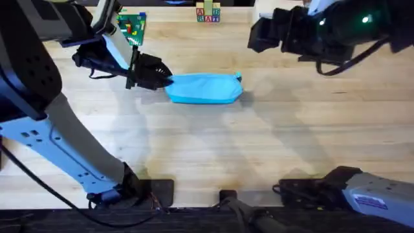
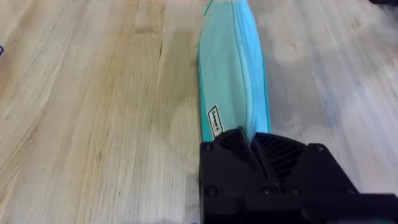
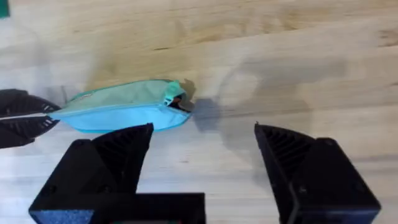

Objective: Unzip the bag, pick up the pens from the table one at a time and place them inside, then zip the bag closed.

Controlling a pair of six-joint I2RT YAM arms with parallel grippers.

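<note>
Left gripper (image 1: 167,80): you are clamping its black fingers on the left end of the bag (image 1: 206,88); in the left wrist view the two fingers (image 2: 233,152) are pinched together over the fabric right beside a small white label (image 2: 214,122).
Right gripper (image 3: 202,155): you are holding it above the table with its fingers spread wide and nothing between them; in the overhead view the arm is showing dark and raised near the far right corner.
Bag: it is lying lengthwise on the table (image 1: 259,149), toward the far edge and a little left of the middle, its long side running left to right.
Zipper pull (image 3: 171,93): the small teal tab is sitting at the bag's right end, the end away from your left gripper; a small dark gap is showing just beside it.
Zipper line: it is running along the top of the bag, and whether it is fully closed you cannot tell.
Far edge: a green board (image 1: 132,27) and a stack of toy blocks (image 1: 207,13) are standing well apart from the bag.
</note>
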